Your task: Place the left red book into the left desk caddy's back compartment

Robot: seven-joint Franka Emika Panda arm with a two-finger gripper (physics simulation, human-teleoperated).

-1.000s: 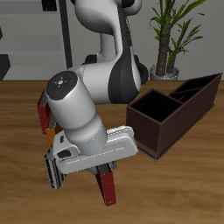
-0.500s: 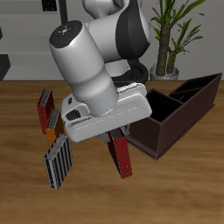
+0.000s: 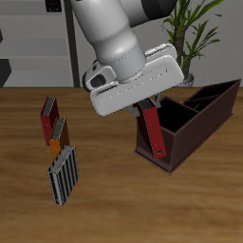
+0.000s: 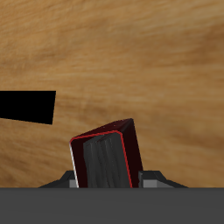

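My gripper (image 3: 144, 106) is shut on the left red book (image 3: 154, 133), a thin bright red hardcover that hangs tilted from the fingers in the air. In the exterior view the book overlaps the low near end of the left desk caddy (image 3: 199, 119), a long dark brown-maroon open box. Its back compartment (image 3: 216, 102) is the large, deep square section at the near end. In the wrist view the book's grey page edge (image 4: 107, 163) shows between the fingers, above the wooden table (image 4: 131, 61).
A maroon book (image 3: 47, 120), an orange book (image 3: 58, 138) and a striped dark book (image 3: 64, 174) stand near each other on the table, away from the caddy. A potted plant (image 3: 185, 43) stands behind the caddy.
My gripper has lifted the red book up from the table and carried it toward the caddy. The book now hangs beside the caddy's near end.
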